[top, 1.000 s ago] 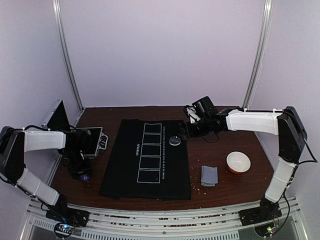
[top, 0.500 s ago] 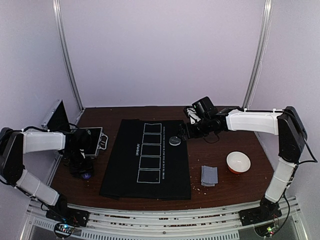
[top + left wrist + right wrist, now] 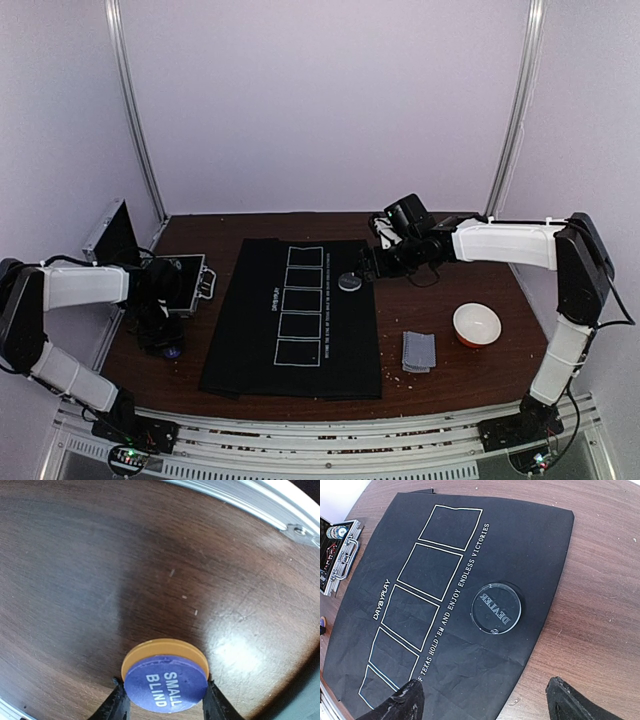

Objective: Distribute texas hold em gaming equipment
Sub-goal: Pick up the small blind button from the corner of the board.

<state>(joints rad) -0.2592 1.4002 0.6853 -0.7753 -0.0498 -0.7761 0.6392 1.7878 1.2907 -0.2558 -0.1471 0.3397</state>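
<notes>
Pinching Small Blind disc (image 3: 165, 677) by its rim with left claw (image 3: 166, 702), low over desk (image 3: 100, 555), left of mat (image 3: 420, 630). Shallow tip grip: may pivot or pop out on a quick swing. Holding right claw (image 3: 487, 700) spread above Dealer button (image 3: 496, 608); may snag mat when closing.

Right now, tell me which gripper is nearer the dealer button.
Right. The right gripper hovers just beside the dealer button; the left gripper grips the small blind disc, across the mat.
</notes>
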